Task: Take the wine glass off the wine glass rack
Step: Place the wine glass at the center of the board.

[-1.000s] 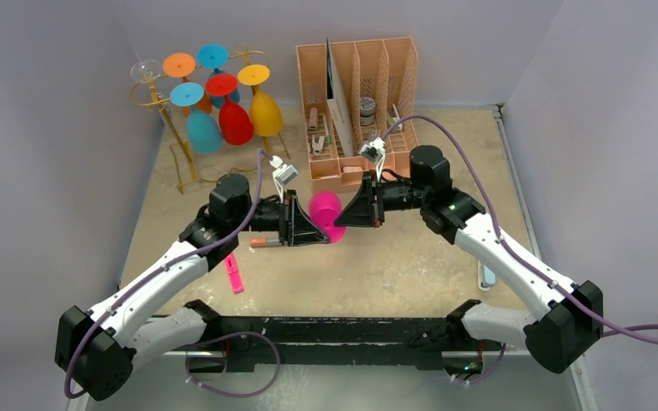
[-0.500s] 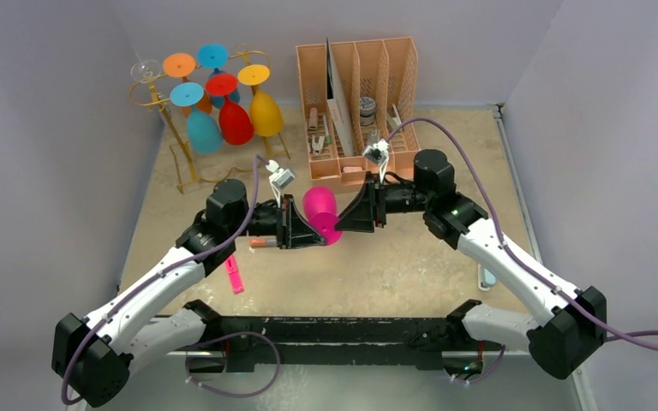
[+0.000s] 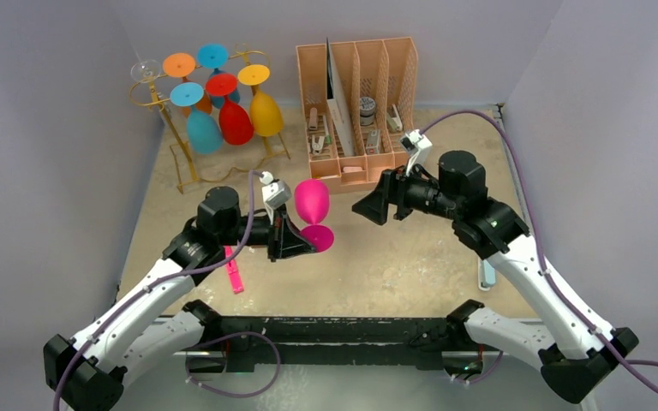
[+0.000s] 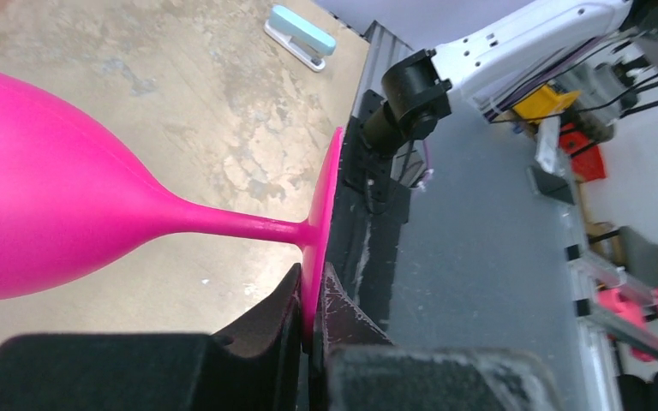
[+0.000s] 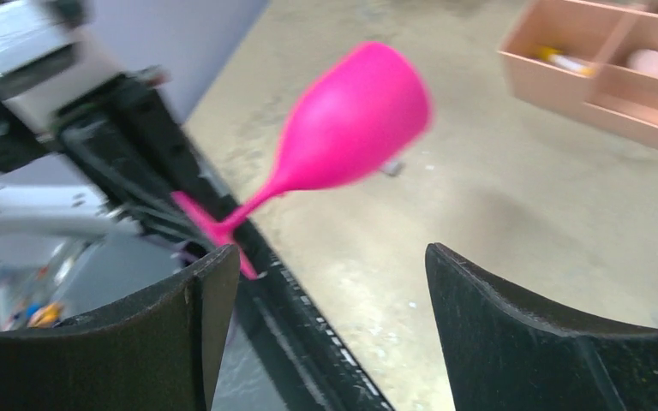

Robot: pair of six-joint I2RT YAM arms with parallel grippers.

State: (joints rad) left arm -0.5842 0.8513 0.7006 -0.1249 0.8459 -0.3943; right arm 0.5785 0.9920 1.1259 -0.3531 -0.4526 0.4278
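Now | L gripper point(image 3: 302, 242) pinches pink wine glass point(image 3: 311, 199) by foot rim only | R gripper point(image 3: 367, 208) jaws apart, clear of it | risk: thin edge grip, glass may pivot/slip out.

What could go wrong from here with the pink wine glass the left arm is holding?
The left gripper pinches only the edge of the pink wine glass at its foot, with the bowl hanging out sideways above the table. It may pivot or slip and drop. The open right gripper sits close by and could knock the bowl if it swings.
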